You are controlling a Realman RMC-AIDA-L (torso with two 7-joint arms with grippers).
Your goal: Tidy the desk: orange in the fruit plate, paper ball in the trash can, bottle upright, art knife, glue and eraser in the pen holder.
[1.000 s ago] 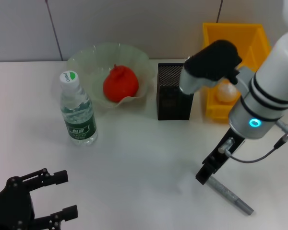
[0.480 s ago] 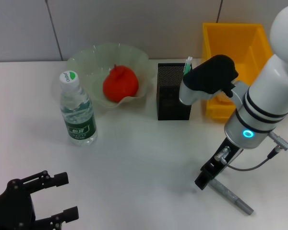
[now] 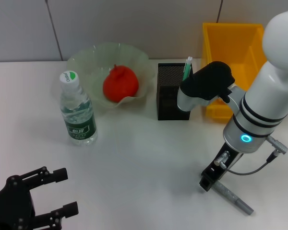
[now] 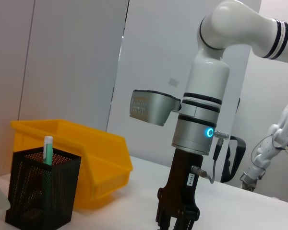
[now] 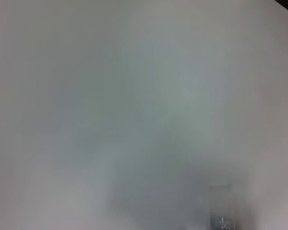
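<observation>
We take this for a robotics lab staged as an office desk. A plain white table stands against bare grey panelled walls, and in the left wrist view a second white robot stands at the far right. The few props are desk things: a black mesh pen holder, a yellow plastic bin, a glass fruit plate.
</observation>
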